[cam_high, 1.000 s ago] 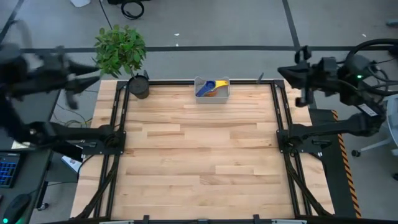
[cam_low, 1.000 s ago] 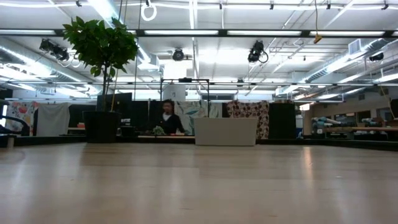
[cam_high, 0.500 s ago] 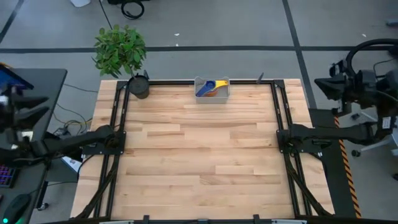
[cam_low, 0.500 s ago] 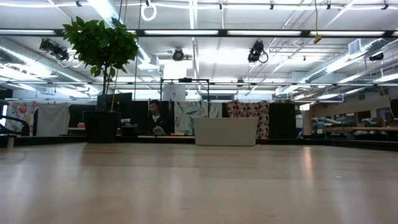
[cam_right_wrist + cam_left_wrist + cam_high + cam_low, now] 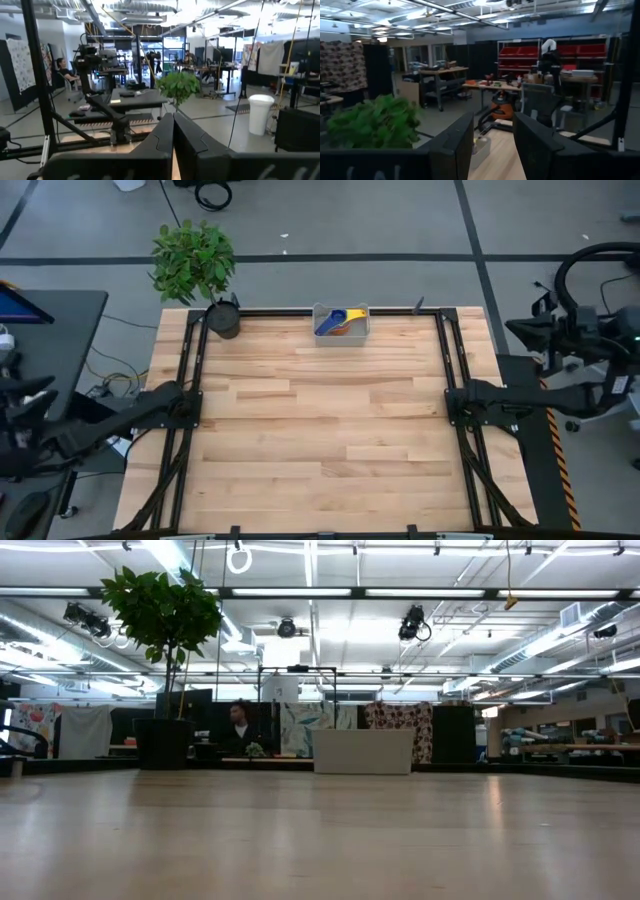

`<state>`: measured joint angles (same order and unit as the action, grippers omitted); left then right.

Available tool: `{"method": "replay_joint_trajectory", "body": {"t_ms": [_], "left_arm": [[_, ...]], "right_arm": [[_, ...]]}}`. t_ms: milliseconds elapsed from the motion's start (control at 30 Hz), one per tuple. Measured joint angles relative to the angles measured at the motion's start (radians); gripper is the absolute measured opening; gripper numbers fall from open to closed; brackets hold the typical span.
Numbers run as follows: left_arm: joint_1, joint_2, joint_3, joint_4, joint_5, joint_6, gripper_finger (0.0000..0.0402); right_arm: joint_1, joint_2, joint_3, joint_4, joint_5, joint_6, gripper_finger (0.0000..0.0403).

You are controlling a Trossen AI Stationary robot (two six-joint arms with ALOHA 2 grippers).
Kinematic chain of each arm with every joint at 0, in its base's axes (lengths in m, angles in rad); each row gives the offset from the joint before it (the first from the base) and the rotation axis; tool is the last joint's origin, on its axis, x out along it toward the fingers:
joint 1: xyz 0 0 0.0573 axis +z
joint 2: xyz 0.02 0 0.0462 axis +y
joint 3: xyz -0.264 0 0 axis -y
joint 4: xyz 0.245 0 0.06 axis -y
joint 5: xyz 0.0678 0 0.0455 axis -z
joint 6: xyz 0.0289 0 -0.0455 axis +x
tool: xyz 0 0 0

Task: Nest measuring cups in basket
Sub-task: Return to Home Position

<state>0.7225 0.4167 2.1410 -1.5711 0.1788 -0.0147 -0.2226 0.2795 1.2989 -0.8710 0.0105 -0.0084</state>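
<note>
The pale basket point(image 5: 341, 323) stands at the middle of the table's far edge; in the low view the basket point(image 5: 363, 751) is a white box far off. Inside it lie measuring cups: a blue one point(image 5: 328, 322), a yellow one point(image 5: 353, 312) and an orange one point(image 5: 349, 331); other cups do not show. My left gripper point(image 5: 493, 120) is open and hangs off the table's left side point(image 5: 25, 395). My right gripper point(image 5: 173, 116) is shut and is held off the table's right side point(image 5: 525, 330). Neither is near the basket.
A dark plant pot point(image 5: 224, 319) with a green plant point(image 5: 194, 258) stands at the far left corner, left of the basket. The wooden table top point(image 5: 320, 430) is framed by black rails point(image 5: 186, 395). A person point(image 5: 239, 725) sits in the room beyond the table.
Both arms have swung outward, away from the table. The left arm has moved from beside the far left corner toward the near side, off the left edge. The right arm has drawn back to the right, off the right edge. The basket and cups have stayed put.
</note>
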Motion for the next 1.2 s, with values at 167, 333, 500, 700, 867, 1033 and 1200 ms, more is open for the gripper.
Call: {"method": "replay_joint_trajectory", "body": {"t_ms": [167, 333, 500, 700, 867, 1033, 1200], "left_arm": [[0.049, -0.132, -0.125, 0.001, -0.002, -0.002, 0.0141], [0.099, -0.251, -0.254, 0.026, -0.012, -0.018, 0.0141], [0.137, -0.349, -0.386, 0.094, -0.018, -0.023, 0.0141], [0.161, -0.407, -0.521, 0.151, -0.02, 0.013, 0.0141], [0.159, -0.41, -0.664, 0.332, 0.014, 0.104, 0.0141], [0.151, -0.41, -0.865, 0.515, 0.063, 0.135, 0.0141], [0.15, -0.41, -1.12, 0.718, 0.113, 0.127, 0.0141]], "right_arm": [[0.0, -0.06, -0.082, 0.027, 0.0, 0.028, 0.0012], [0.0, -0.13, -0.213, 0.128, 0.027, 0.044, 0.0012], [0.0, -0.187, -0.363, 0.268, 0.027, 0.018, 0.0012], [0.0, -0.2, -0.471, 0.341, 0.034, 0.017, 0.0012], [0.0, -0.201, -0.545, 0.428, 0.026, -0.03, 0.0012], [0.0, -0.201, -0.662, 0.567, 0.025, -0.044, 0.0012], [0.0, -0.2, -0.796, 0.71, 0.023, -0.047, 0.0012]]}}
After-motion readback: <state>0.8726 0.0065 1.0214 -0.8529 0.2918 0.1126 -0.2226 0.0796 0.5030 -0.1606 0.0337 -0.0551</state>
